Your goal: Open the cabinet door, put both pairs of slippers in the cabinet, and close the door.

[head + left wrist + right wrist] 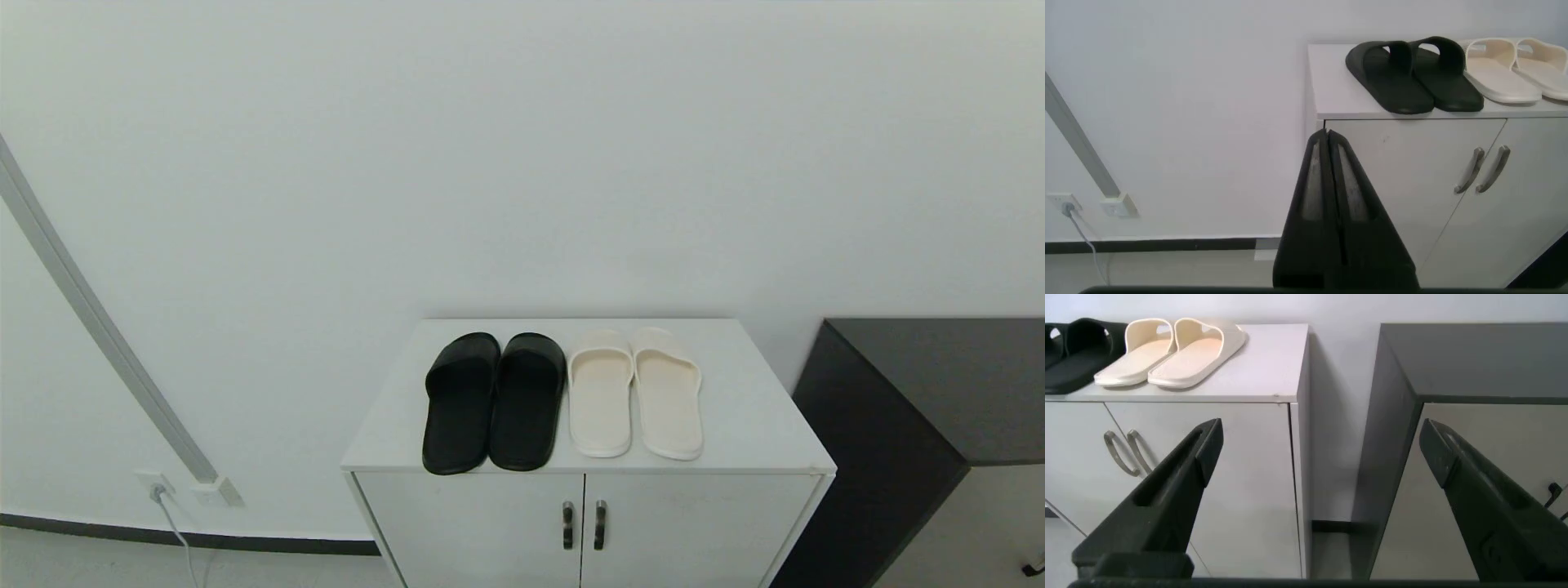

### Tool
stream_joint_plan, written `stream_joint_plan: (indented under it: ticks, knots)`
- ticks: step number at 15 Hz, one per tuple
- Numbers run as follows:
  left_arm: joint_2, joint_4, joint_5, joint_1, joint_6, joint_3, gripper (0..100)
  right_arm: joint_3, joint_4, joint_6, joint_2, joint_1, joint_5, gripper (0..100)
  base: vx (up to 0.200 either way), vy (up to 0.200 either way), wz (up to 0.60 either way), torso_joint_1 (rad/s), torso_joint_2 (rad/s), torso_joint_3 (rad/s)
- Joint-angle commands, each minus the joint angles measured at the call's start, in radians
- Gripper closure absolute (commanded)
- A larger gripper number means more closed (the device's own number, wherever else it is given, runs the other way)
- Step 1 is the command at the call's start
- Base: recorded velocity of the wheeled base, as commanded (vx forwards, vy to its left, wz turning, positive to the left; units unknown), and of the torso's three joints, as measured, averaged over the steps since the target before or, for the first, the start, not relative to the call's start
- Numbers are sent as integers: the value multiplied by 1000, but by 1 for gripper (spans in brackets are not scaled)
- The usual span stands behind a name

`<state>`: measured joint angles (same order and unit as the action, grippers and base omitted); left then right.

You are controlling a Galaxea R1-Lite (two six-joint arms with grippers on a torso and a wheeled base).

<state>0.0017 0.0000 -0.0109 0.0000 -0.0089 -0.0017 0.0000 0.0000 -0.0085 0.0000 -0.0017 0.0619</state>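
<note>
A plain white wall [522,163] backs the scene, with a grey cable conduit [98,327] slanting down it to a pair of white wall sockets [153,482]. A pale cable [184,547] hangs from the left socket towards the light floor [82,563], and a dark skirting strip [204,539] runs along the foot of the wall. Against the wall stands a low white two-door cabinet [755,412]. Both doors are shut, and their two upright metal bar handles [567,524] sit side by side at the centre seam. On its flat white top the matte black pair of open-toe slippers [490,408] lies on the left, heels just over the front edge. The cream pair of open-toe slippers [624,404] lies just beside it on the right. All four point their toes at the wall. A dark grey cabinet [898,408] stands just beside the white one on the right, with a narrow gap between them. The left gripper [1328,135] hangs in front of the white cabinet's left front corner, below its top and apart from it, its black fingers pressed together on nothing. The right gripper [1321,433] faces the gap between the two cabinets, fingers spread wide and empty.
</note>
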Motion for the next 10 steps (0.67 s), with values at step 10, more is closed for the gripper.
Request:
stream_joint_plan:
  ticks: [10]
  knots:
    - [0,0,0,0,0,0,100,-152,-17,-21,58,8,15,0,0,0,0,0,0,0]
